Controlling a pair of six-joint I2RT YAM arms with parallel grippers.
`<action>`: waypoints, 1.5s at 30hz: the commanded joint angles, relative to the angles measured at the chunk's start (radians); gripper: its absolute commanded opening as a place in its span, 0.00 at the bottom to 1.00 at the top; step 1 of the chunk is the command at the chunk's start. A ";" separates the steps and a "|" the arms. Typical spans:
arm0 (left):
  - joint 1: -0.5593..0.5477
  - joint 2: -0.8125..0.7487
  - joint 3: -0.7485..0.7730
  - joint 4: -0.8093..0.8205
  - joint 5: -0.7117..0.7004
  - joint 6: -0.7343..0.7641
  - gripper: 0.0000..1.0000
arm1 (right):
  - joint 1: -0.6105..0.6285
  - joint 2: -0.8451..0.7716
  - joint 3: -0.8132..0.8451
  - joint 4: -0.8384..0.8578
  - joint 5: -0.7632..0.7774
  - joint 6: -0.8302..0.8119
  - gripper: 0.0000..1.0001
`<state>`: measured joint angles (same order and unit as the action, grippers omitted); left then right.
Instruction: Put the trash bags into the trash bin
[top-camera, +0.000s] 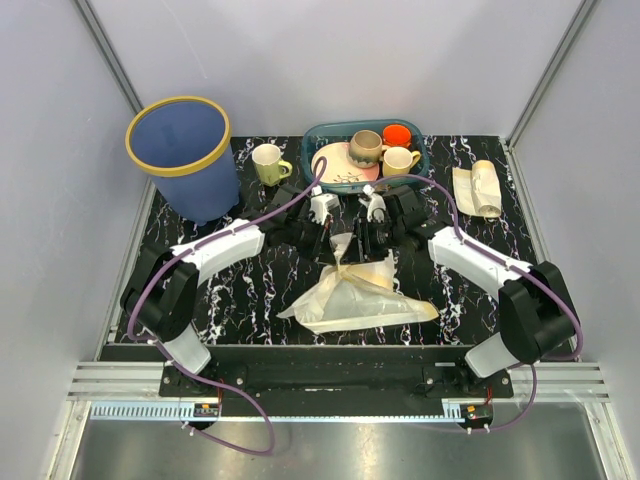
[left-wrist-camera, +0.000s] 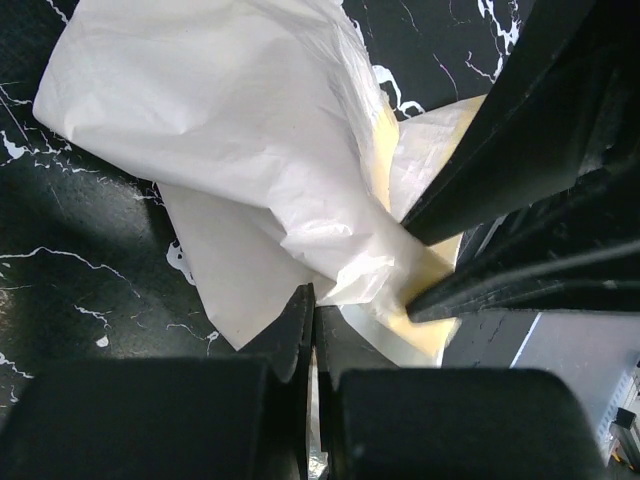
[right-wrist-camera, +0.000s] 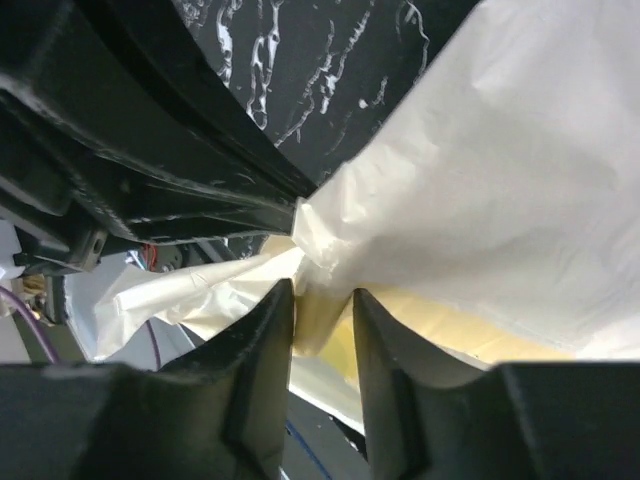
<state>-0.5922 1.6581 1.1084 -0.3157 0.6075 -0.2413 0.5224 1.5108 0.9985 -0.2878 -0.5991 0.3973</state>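
1. Black marbled counter: sack lies centre, bin far left, bundle far right.
2. Left claw is clamped on the sack's edge.
3. Right claw stands part-open astride a fold; it should pinch firmly before both lift toward the bin.

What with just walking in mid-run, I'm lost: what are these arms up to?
Both arms are at the large trash bag in the middle of the table. The left end effector is shut on a fold of its film. The right end effector has film between narrowly parted jaws; whether it grips is unclear. The trash bin, far left, holds no bag. A small bundle lies far right.
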 joint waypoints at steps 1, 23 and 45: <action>0.003 -0.041 0.005 0.023 0.031 -0.021 0.00 | 0.005 -0.003 0.048 -0.120 0.099 -0.092 0.32; 0.144 -0.173 -0.073 -0.082 -0.066 0.105 0.00 | -0.369 -0.015 0.124 -0.456 0.263 -0.387 0.00; 0.228 -0.344 0.002 -0.357 0.031 0.536 0.74 | -0.369 0.232 0.213 -0.331 0.294 -0.440 0.00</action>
<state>-0.6159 1.3987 1.1030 -0.5457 0.5323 0.1253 0.1513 1.7508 1.2118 -0.6846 -0.3233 0.0029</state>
